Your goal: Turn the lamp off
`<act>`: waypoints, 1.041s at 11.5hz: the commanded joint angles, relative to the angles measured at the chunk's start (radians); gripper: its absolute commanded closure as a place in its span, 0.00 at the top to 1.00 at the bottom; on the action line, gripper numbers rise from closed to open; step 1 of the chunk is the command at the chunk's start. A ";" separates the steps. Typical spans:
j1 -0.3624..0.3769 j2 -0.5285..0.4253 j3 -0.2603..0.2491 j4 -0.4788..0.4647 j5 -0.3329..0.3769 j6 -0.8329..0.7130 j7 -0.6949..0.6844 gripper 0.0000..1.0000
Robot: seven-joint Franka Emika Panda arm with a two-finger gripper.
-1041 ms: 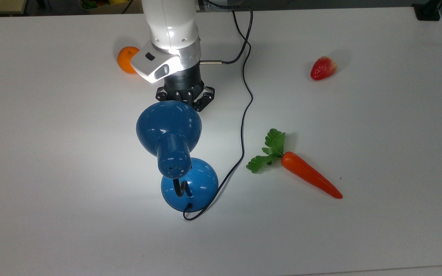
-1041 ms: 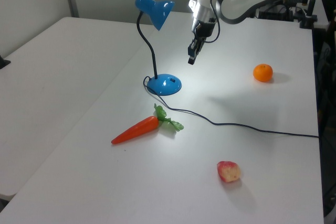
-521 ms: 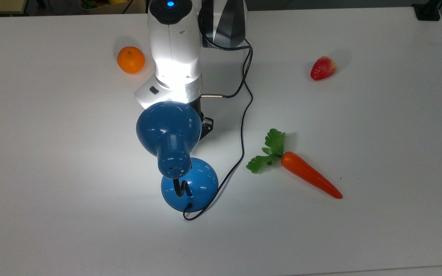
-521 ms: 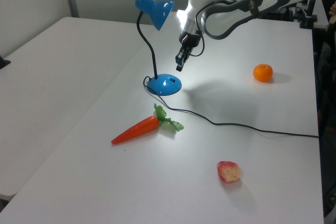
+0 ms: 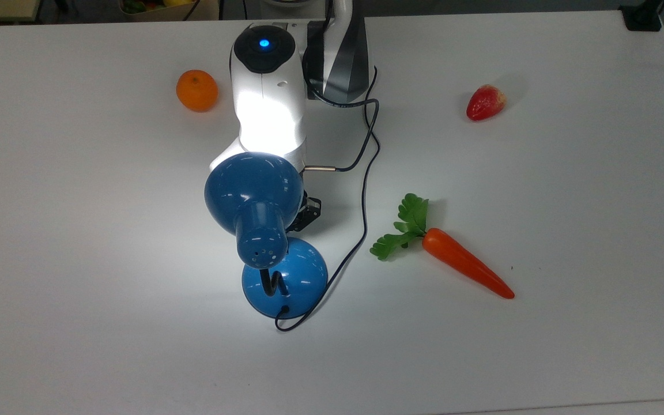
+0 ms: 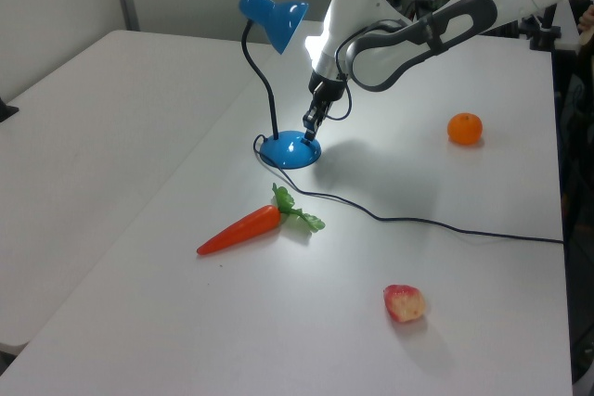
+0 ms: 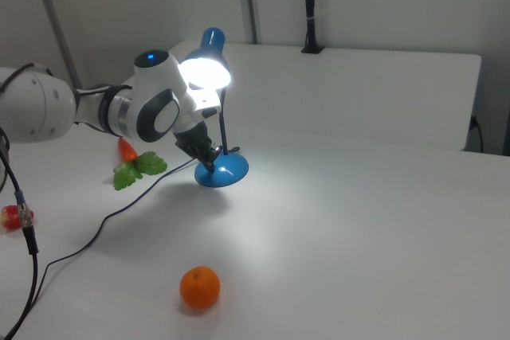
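The fingers [image 6: 309, 130], which look drawn close together and holding nothing, are now dipping right onto the lamp's [image 6: 276, 81] domed base, having come down from beside the shade over the last second. The lamp is standing mid-counter [image 5: 78, 230], bulb still glowing in the right view. That descent suggests the arm is reaching for a switch on the base; pressing is probably next.

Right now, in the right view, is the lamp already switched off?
No, the lamp is on: its shade glows bright white in the right view and throws a pool of light on the table.
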 commanded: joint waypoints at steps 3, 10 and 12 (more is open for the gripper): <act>0.022 0.034 -0.025 0.033 0.004 0.032 0.003 0.00; 0.045 0.003 -0.024 -0.073 -0.021 0.030 -0.011 0.00; 0.045 0.000 -0.024 -0.079 -0.021 0.029 -0.011 0.00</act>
